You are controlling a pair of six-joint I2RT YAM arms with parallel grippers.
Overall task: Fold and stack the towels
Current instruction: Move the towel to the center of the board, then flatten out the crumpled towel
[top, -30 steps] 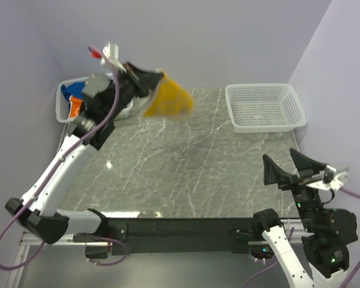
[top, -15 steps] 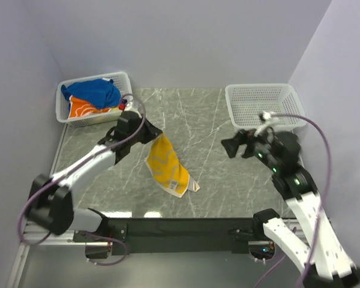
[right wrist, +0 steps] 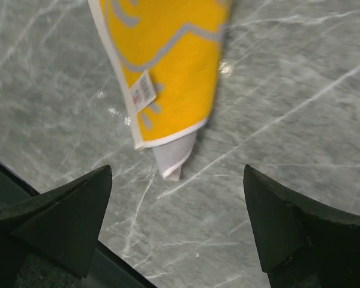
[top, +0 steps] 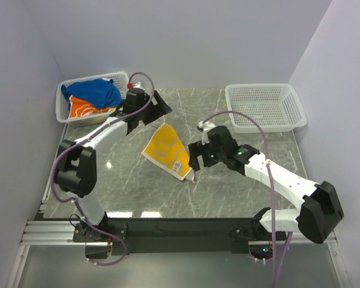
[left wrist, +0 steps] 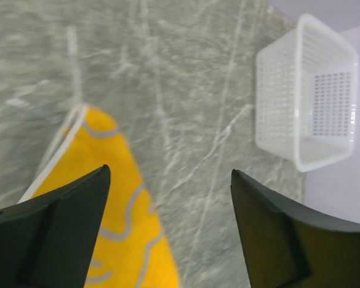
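Since the yellow towel point(top: 166, 151) lies loose on the table point(top: 138, 192), under my left gripper point(left wrist: 169, 174) and right gripper point(right wrist: 177, 173), both with fingers apart and empty, I think folding starts now. Next, each must pinch 1 corner.

Towels numbered four: two yellow towels point(top: 166, 150), one blue towel point(top: 95, 91), one orange towel point(top: 84, 108). Baskets numbered two: left basket point(top: 117, 75), right basket point(top: 265, 88). Arms numbered two: left arm point(top: 102, 135), right arm point(top: 276, 174). End effectors numbered two: left end effector point(top: 161, 107), right end effector point(top: 194, 159). There was one table point(top: 228, 192).
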